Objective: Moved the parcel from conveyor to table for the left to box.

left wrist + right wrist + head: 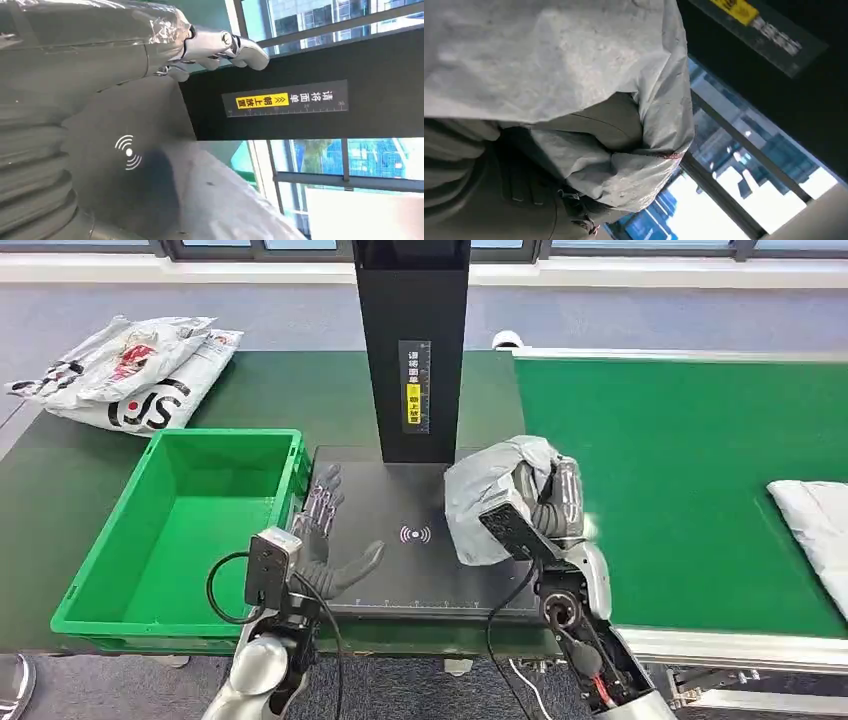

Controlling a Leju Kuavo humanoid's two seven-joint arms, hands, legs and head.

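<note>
Parcel (490, 495) gripped by right hand (548, 502) over black pad (400, 560) on desk (300, 390); left hand (325, 540) open, empty, beside green bin (170, 530).

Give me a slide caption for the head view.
Right hand holds a grey parcel over the black scanner pad; left hand waits open beside the green bin.

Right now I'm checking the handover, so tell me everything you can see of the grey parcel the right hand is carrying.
The grey parcel is a soft bag of crinkled, slightly shiny plastic film, bunched and creased rather than flat. The right hand grips it from the conveyor side, dark fingers pressed into its folds, which wrap partly over the hand. It sits over the right part of the black plate, just right of the white signal mark and in front of the black post. Whether it rests on the plate I cannot tell.
</note>
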